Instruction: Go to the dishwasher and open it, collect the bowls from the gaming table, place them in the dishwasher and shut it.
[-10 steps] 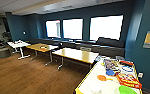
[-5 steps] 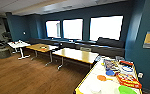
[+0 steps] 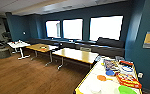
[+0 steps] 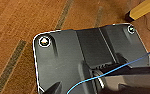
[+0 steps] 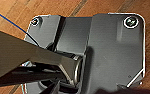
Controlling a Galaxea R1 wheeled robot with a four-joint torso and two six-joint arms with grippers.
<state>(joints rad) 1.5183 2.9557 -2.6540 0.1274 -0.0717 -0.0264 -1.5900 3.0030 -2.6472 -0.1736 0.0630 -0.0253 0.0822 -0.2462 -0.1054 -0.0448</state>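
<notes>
Item: lounge room, head view.

Gaming table (image 3: 91,81): long white-topped desk with yellow edge trim, at the lower right of the head view, close to the robot.

Bowls and paddles, all resting on that desk:
- lime green bowl (image 3: 127,90), at the near end, partly cut by the frame edge.
- orange paddle (image 3: 101,78), near the middle of the top.
- blue paddle (image 3: 110,73), just beyond the orange one.

Other contents of the desk: colourful boxes (image 3: 128,80) beside the bowls; something white (image 3: 94,88) at the near end, too blurred to name.

Surroundings: wood-topped tables (image 3: 74,55) along a dark bench under bright windows (image 3: 106,28); a white table (image 3: 18,45) further left; wooden floor (image 3: 23,77).

Dishwasher: no location can be given from these pictures.

Left pincer, right pincer: whether the fingers are apart or together cannot be told. Both wrist views look down past dark robot plates onto the wooden floor; a yellow-edged desk corner (image 4: 142,10) lies near the left arm.

Progress, as a judgement: the bowls sit uncollected on the desk, so collection is not yet begun. Whether the dishwasher stands open cannot be judged. Loading and closing remain.
</notes>
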